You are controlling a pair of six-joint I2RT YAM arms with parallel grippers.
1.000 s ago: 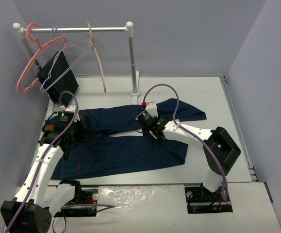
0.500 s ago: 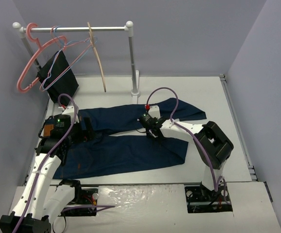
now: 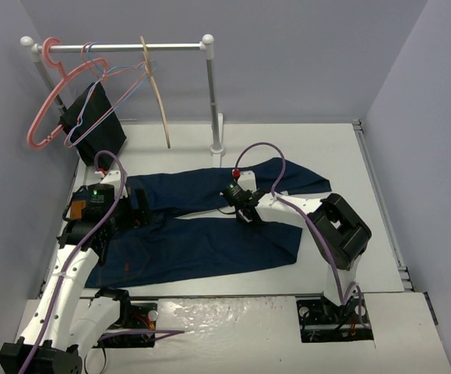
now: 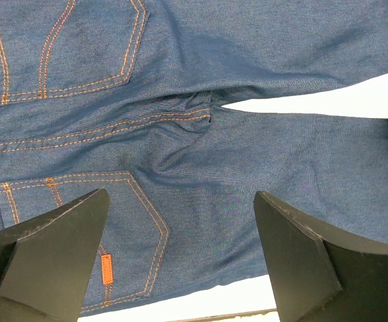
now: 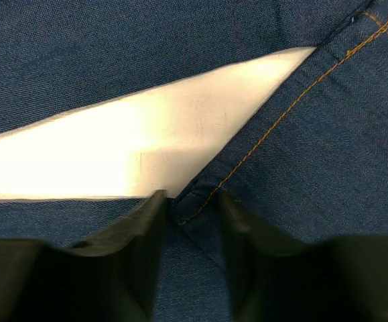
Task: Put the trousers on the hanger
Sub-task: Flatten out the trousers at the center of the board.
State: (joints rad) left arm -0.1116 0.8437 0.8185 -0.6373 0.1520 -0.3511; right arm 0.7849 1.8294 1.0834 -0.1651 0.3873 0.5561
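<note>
Trousers (image 5: 314,168) pinched by nearly closed right gripper (image 5: 190,200).

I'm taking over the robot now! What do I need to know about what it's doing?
Left tool: open, hovering over the seat of the trousers by the back pockets, holding nothing.
Right tool: pinched on the edge of one leg, at the hem.
Trousers: spread on the table, the end of one leg folded back.
Hanger: on the rail at the back, nothing on it.
Done: one grip on a leg.
Left: gather the trousers and drape them over the hanger.
</note>
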